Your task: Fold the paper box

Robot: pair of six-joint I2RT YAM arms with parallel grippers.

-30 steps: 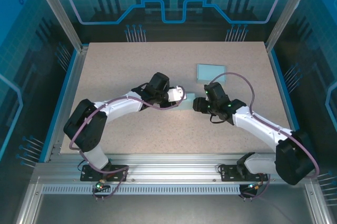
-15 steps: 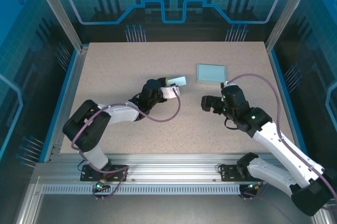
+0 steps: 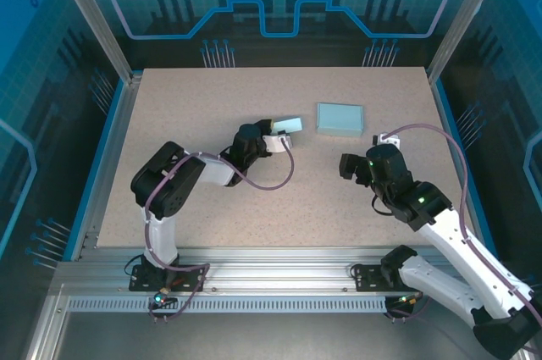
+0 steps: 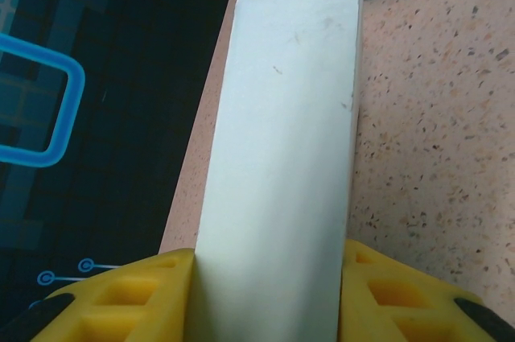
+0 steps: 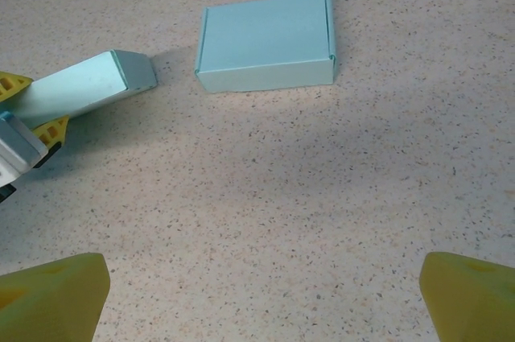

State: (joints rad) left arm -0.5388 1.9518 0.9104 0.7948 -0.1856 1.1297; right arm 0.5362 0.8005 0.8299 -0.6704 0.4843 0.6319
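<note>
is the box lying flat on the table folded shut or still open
Shut: the box on the table is a closed block, lid down flush, no flap standing up.

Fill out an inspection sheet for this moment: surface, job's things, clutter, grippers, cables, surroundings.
Surface: speckled beige table, no marks or spills visible.
Job's things: a pale-blue flat box lies closed toward the far side of the table. A slimmer pale-blue held box sits beside it, not touching it.
Clutter: nothing seen.
Grippers: the left gripper is clamped on one end of the held box. The right gripper is open, holds nothing and is apart from both boxes.
Cables: a purple left cable loops off the left arm and a purple right cable arcs over the right arm. Neither touches a box.
Surroundings: blue-patterned enclosure walls and an aluminium frame at the near edge.
</note>
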